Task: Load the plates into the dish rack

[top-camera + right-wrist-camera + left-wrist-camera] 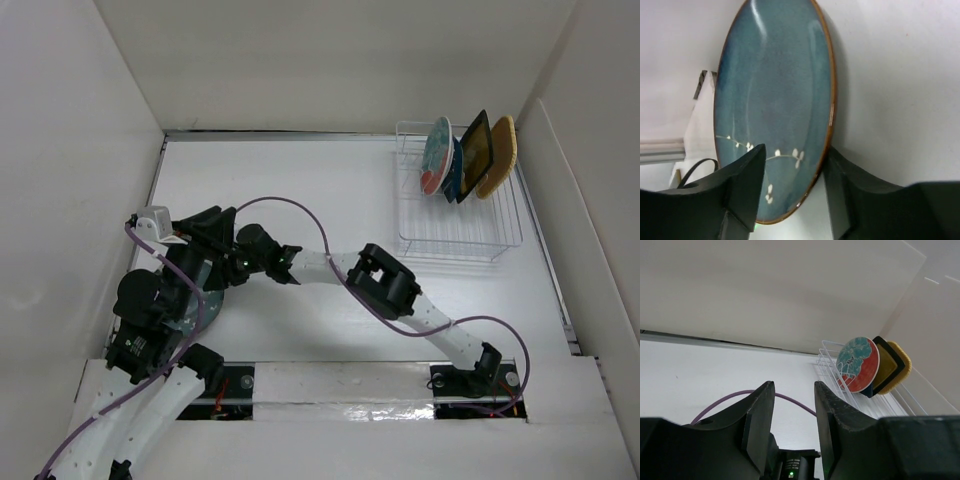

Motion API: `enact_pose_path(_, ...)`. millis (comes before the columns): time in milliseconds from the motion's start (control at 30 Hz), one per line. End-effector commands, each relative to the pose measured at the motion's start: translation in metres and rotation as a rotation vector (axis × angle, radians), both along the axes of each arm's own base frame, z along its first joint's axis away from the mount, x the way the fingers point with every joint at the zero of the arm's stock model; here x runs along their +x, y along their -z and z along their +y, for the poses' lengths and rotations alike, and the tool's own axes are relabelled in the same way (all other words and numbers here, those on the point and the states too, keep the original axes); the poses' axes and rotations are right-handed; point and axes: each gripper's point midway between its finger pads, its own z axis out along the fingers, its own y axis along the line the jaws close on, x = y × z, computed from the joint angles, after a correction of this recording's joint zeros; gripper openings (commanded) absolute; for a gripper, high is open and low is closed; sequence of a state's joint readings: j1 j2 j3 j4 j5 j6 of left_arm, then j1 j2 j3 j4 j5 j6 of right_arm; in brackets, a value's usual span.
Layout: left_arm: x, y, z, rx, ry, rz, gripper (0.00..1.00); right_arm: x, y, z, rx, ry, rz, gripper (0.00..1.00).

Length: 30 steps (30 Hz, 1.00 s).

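Four plates stand on edge at the far end of the dish rack (450,254), in the far right corner: the red flowered plate (436,156) foremost, then the dark blue leaf-shaped plate (457,178), the yellow square plate (478,150) and the orange plate (500,156). The teal-grey plate (775,100) is on the left side, where the right arm reaches across. The right gripper (795,155) straddles its lower rim, one finger over the glazed face and the other beside the edge; we cannot tell whether it pinches or merely brackets it. The rack lies well away to the right and farther back, on the right arm's own side, so we judge the carry belongs to that arm, with the plate going in edge-down ahead of the flowered one. Only the right wrist view shows this plate clearly; from above the crossed arms hide it. The left wrist view shows the left gripper (792,387) parted and empty, facing the rack.
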<state>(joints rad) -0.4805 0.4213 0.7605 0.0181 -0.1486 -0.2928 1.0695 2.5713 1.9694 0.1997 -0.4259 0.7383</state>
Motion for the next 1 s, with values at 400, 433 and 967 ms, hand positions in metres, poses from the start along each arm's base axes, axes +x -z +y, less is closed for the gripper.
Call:
enact_pose_path(400, -0.002, -0.011, 0.000, -0.016, 0.009, -0.048, 0.34, 0.057, -0.113, -0.049, 0.249, 0.127, -0.125, 0.00)
enact_pose_path(433, -0.002, -0.011, 0.000, -0.016, 0.007, -0.049, 0.35, 0.066, -0.155, -0.061, 0.302, 0.153, -0.173, 0.00)
enact_pose_path(967, 0.009, 0.001, -0.011, 0.012, 0.033, 0.001, 0.36, 0.233, -0.361, -0.488, -0.212, 1.394, -0.905, 0.00)
